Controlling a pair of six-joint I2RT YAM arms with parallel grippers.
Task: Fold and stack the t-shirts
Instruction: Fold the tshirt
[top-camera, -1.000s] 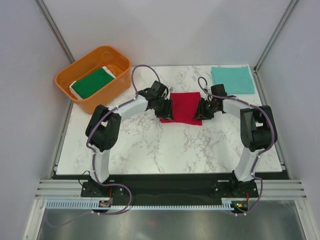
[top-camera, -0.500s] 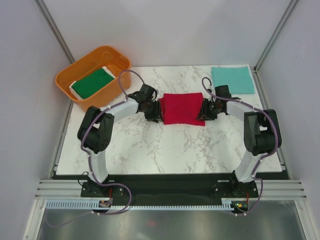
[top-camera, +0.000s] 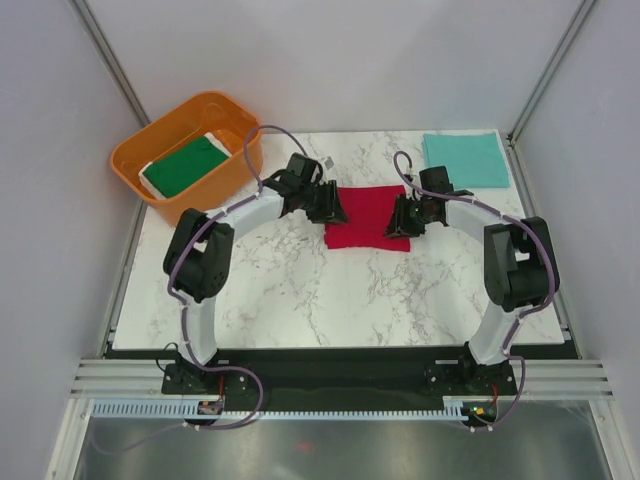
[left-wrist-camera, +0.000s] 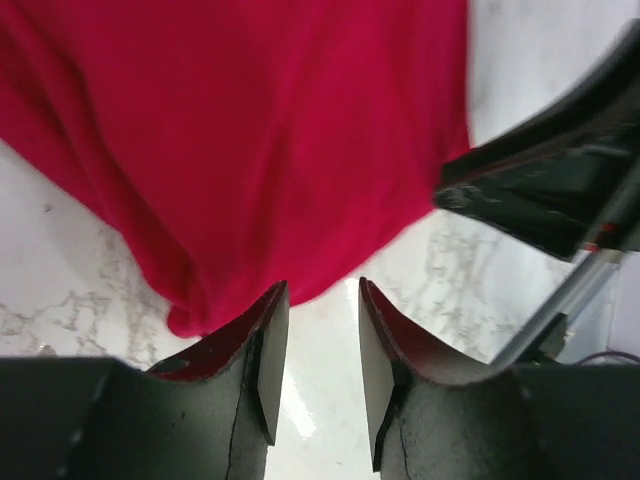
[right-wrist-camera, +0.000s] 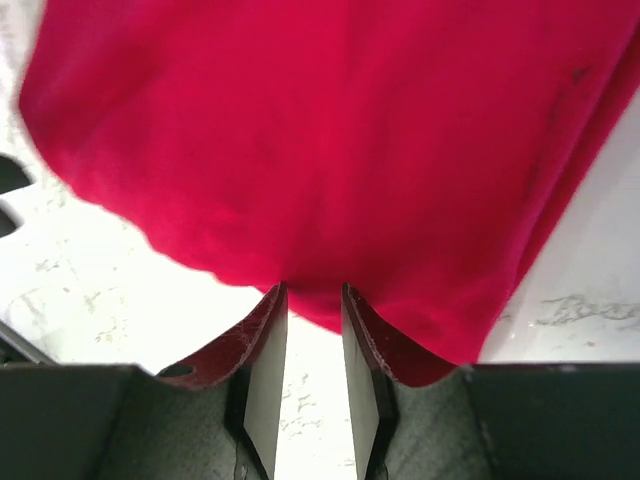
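The red t-shirt (top-camera: 365, 218) lies folded into a rectangle on the counter (top-camera: 300, 290), about midway between the left and right edges and in the far half. A claw stands at each of its short sides. The left claw (left-wrist-camera: 322, 290) is at the shirt's left side. Its two fingers are spread a little, and bare marble shows through the gap with no cloth in it. The shirt's rumpled hem lies just beyond the tips. The right claw (right-wrist-camera: 313, 292) is at the shirt's right side, its fingers parted by a narrower slot, again with pale counter showing through. The cloth's edge comes right up to these tips — the wrist view is too close to show whether they touch it, but nothing red sits between the pads. In the left wrist view a dark piece of the other arm shows beyond the shirt's far side. The teal t-shirt (top-camera: 465, 158) lies folded flat and square in the far right corner, well apart from both claws. The dark green t-shirt (top-camera: 185, 165), with a white edge along one side, lies folded inside the orange tub (top-camera: 215, 188), which stands at the far left corner and overhangs the left edge.
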